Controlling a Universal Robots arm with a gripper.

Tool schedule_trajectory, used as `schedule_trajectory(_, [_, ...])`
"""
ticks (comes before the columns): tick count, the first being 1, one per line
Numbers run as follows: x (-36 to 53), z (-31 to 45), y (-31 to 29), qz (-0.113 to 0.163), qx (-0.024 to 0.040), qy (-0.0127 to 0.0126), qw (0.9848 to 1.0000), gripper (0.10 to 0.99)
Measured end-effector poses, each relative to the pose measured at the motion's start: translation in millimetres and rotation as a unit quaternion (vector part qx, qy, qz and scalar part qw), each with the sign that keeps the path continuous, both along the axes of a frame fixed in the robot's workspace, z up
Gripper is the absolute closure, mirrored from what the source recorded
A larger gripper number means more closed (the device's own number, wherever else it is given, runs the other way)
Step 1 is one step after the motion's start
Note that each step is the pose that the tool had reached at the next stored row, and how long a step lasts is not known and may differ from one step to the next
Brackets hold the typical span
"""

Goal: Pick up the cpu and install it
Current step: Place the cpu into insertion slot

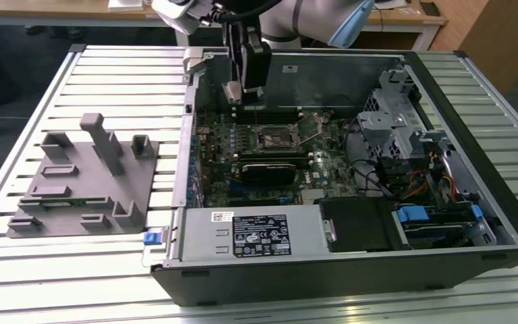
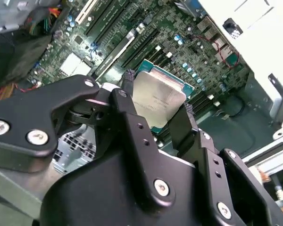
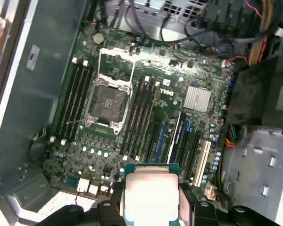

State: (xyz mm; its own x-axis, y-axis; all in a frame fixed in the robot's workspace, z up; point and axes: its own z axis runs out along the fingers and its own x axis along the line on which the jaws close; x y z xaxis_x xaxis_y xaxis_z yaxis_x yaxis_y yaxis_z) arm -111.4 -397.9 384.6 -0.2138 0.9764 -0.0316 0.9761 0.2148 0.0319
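My gripper (image 2: 156, 93) is shut on the cpu (image 2: 158, 101), a small square chip with a pale silvery top and a green rim, held by two opposite edges. The cpu (image 3: 151, 193) also shows in the first wrist view, between the black fingers (image 3: 187, 200). In the exterior view the gripper (image 1: 243, 93) hangs above the far part of the open computer case, over the motherboard. The dark square socket (image 3: 106, 101) lies apart from the held chip, with its metal frame (image 3: 117, 60) swung up. In the exterior view the socket (image 1: 272, 138) is a little farther than the gripper.
A grey plastic fixture (image 1: 83, 182) stands on the slatted table at the exterior view's left. Inside the case (image 1: 187, 128) are a black heatsink block (image 1: 272, 169), memory slots (image 3: 144, 113), a drive cage (image 1: 403, 128) with cables, and a labelled power supply (image 1: 250, 233).
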Motion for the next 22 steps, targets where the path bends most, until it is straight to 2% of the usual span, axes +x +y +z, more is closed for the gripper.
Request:
schedule_trajectory(3, [0.0, -0.5, 0.0, -0.027, 0.0, 0.0, 0.9996, 0.545])
schedule_trajectory(7, [0.0, -1.0, 0.0, -0.062, -0.0001, 0.0, 0.9981, 0.545])
schedule_trajectory(13, [0.0, -1.6, 0.0, -0.114, -0.0003, 0.0001, 0.9935, 0.545])
schedule_trajectory(19, [0.0, -2.1, 0.3, -0.156, -0.0002, 0.0, 0.9878, 0.545])
schedule_trajectory(22, [0.1, -2.9, 0.3, -0.157, -0.0001, 0.0, 0.9877, 0.545])
